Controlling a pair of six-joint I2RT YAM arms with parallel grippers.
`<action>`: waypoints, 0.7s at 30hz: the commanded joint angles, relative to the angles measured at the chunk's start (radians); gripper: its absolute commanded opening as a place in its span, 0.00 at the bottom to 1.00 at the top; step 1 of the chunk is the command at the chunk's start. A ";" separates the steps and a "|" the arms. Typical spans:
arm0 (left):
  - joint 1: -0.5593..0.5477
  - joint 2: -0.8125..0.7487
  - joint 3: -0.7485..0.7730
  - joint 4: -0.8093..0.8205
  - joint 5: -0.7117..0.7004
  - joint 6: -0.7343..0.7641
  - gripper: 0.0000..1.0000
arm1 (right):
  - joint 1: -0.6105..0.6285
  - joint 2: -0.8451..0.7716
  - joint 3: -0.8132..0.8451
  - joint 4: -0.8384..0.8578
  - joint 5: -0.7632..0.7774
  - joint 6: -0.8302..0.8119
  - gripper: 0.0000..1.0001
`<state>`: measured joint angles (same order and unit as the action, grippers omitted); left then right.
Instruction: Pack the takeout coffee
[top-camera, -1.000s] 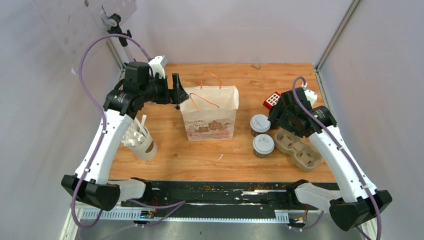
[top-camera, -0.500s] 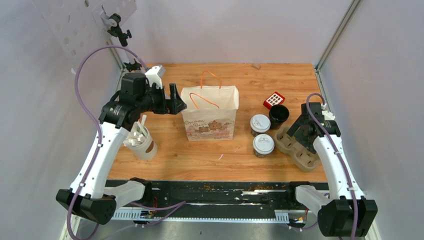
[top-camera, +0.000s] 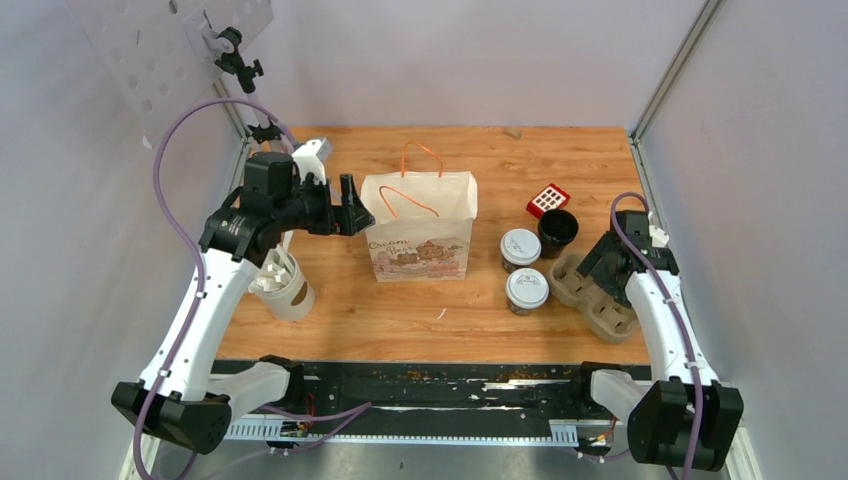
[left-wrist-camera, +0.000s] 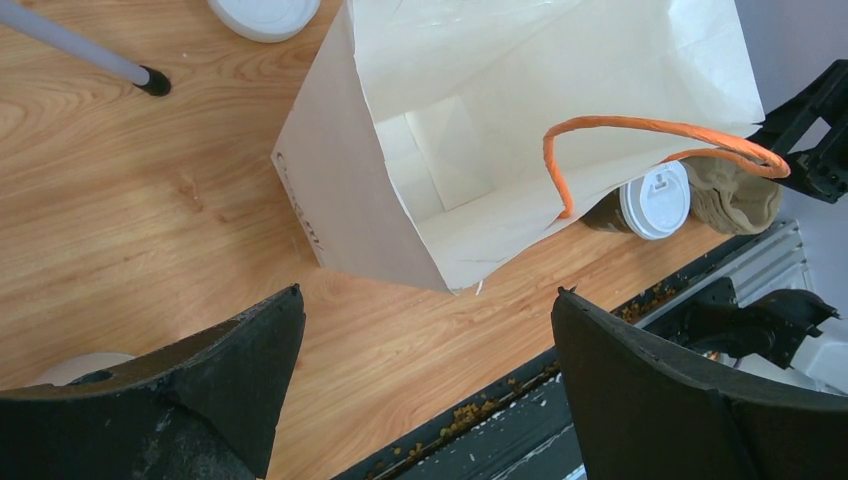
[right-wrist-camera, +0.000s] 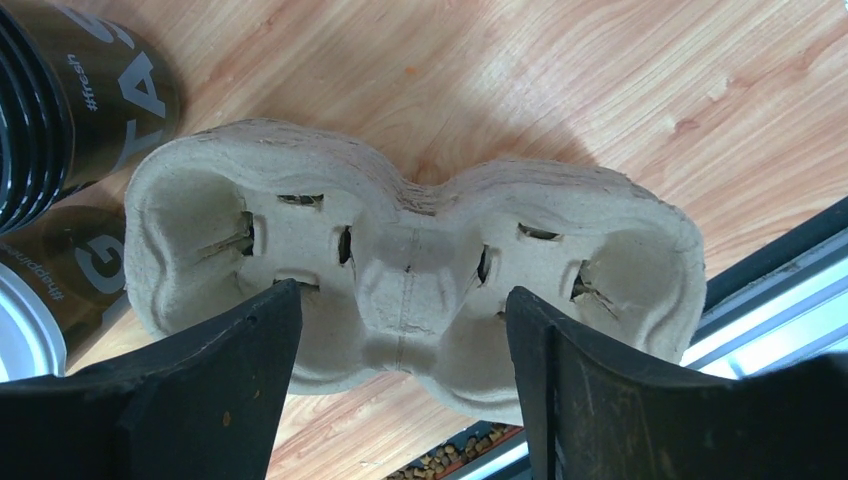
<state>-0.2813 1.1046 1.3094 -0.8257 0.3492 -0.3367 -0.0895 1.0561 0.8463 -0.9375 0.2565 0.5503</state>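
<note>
Right pincer (right-wrist-camera: 402, 290) now lower over carrier (right-wrist-camera: 410, 240), contact perhaps hidden.

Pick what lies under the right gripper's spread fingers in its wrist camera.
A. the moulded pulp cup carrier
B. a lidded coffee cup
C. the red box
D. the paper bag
A: in the right wrist view the right gripper hangs with its jaws apart over the empty pulp cup carrier, while a lidded coffee cup stands off to the side at the carrier's end.
</note>
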 joint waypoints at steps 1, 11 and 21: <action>0.002 -0.033 -0.009 0.048 0.019 -0.002 1.00 | -0.013 0.002 -0.015 0.061 -0.024 -0.021 0.73; 0.002 -0.028 -0.023 0.051 0.011 -0.001 1.00 | -0.026 0.027 -0.044 0.072 -0.034 0.013 0.68; 0.002 -0.025 -0.031 0.053 0.005 0.002 1.00 | -0.029 0.039 -0.063 0.077 -0.035 0.028 0.62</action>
<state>-0.2813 1.0901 1.2816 -0.8062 0.3542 -0.3386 -0.1123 1.0916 0.7967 -0.8936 0.2249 0.5575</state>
